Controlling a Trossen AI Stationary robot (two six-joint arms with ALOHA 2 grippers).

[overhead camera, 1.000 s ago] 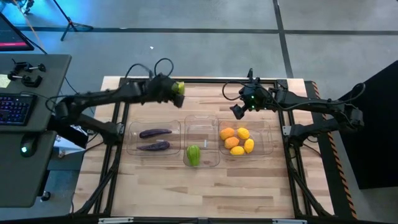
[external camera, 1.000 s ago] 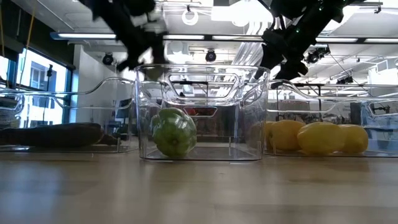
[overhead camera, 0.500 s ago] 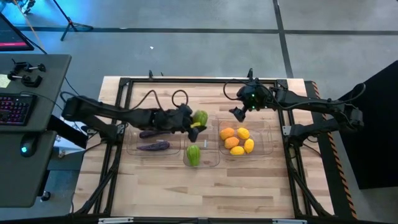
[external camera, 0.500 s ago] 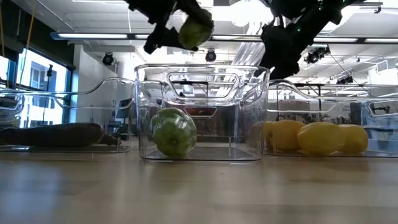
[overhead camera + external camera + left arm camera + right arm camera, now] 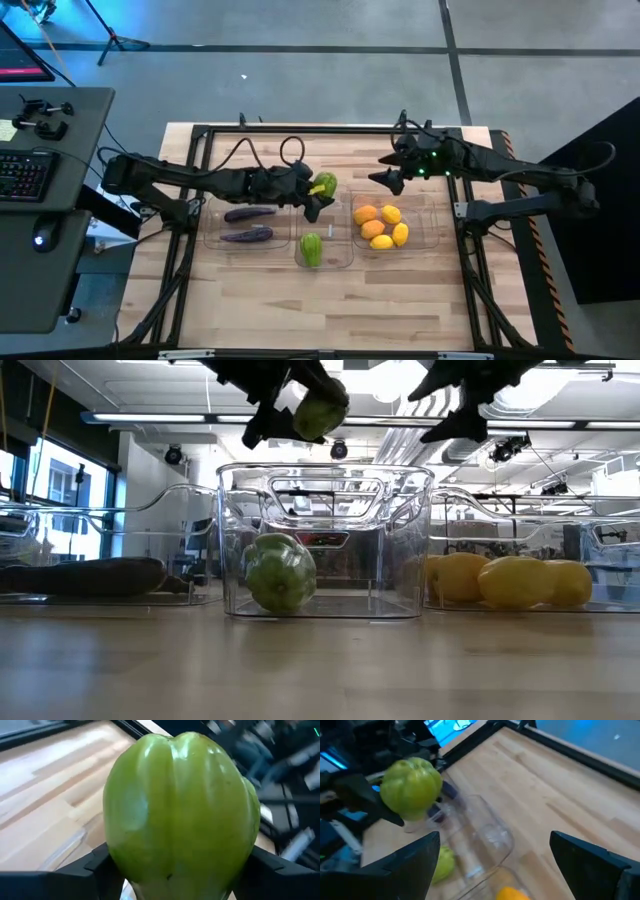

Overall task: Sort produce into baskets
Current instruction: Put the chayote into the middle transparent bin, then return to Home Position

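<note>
Over the middle basket (image 5: 325, 235), 12 o'clock end | left tool (image 5: 318, 195) clamps green pear-shaped piece (image 5: 323, 186) at its widest girth | looks light, rigid, glossy, slip-prone | right tool (image 5: 388, 170) empty, jaws wide, 1 o'clock.

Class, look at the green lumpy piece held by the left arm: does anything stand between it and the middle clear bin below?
Nothing visible does. The left gripper holds the green lumpy pear-shaped piece above the open-topped middle clear plastic bin; only air lies between.
</note>
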